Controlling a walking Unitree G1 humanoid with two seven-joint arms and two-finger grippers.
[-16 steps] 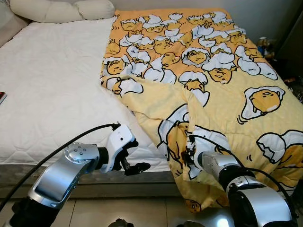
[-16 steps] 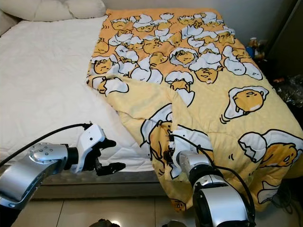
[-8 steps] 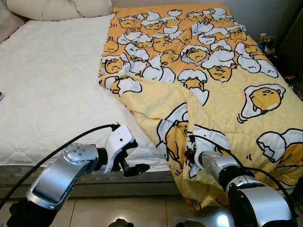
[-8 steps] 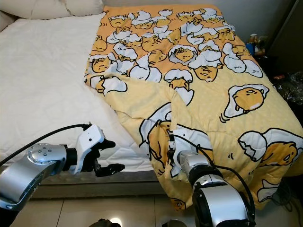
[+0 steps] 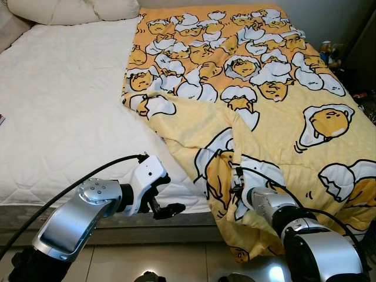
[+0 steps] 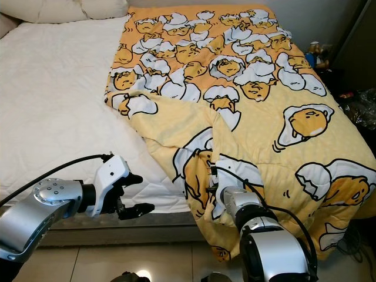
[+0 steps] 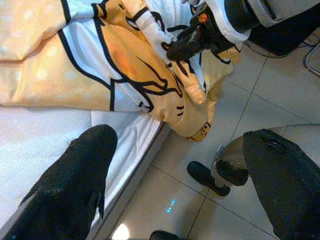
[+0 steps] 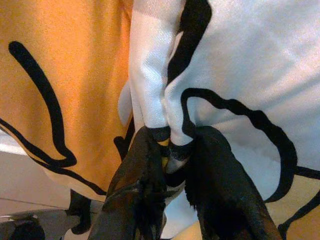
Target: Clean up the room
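Note:
A yellow blanket (image 5: pixel 264 100) printed with egg cartoons covers the right half of a bed, its near corner hanging over the bed's foot. My right gripper (image 5: pixel 235 191) is shut on a fold of that blanket near the hanging corner; in the right wrist view the black fingers (image 8: pixel 150 190) pinch a ridge of cloth (image 8: pixel 172 125). My left gripper (image 5: pixel 166 202) hovers open at the mattress's front edge, left of the blanket, holding nothing. The left wrist view shows its two spread fingers (image 7: pixel 75 190), one over the mattress and one over the floor.
The white mattress (image 5: pixel 64 111) lies bare on the left, with pillows (image 5: pixel 76 9) at the head. Tiled floor (image 5: pixel 147 261) runs along the bed's foot. Small items (image 5: pixel 329 56) and dark clutter stand to the right of the bed.
The camera tipped down slightly, so the bed shifted up in view. Both arms hold nearly the same pose, with the right gripper still pinching the blanket.

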